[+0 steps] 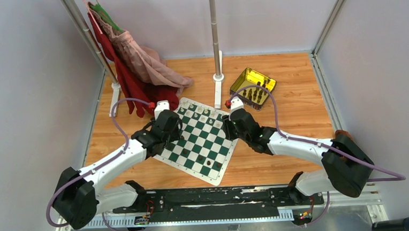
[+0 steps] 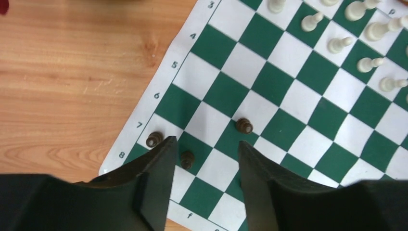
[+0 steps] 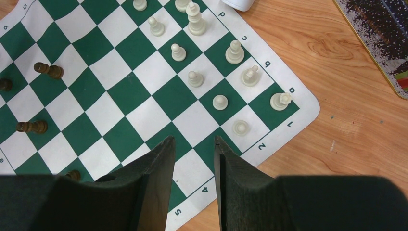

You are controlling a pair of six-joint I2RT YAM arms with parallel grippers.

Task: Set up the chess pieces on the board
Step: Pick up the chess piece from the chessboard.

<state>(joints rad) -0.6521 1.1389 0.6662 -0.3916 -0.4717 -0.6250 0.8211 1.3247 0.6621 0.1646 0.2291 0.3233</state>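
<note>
A green and white checked board lies flat on a wooden bench, turned so that one corner points toward the two arm bases. Two white robot arms reach in over it, one from each side.

The left fingers hang over the left edge of the board, spread apart with nothing gripped between them. Three dark pieces stand on the squares below, close to that edge. One is just beside the tip of the left-hand finger, one is in the gap under the fingers, and one is a little further in toward the middle of the board.

The right fingers hang over the right edge of the board, also parted and holding nothing. The gap between them is narrower.

White pieces stand in two rows along the far edge of the board, mostly one to a square. In the right wrist view a few more dark pieces sit near the left side of the board. They look tilted, though that may be only the camera angle.

Beyond the far right corner of the board, a yellow tray rests on the bench with small dark shapes inside. Beyond the far left corner, red and pink clothes hang from a pole.
</note>
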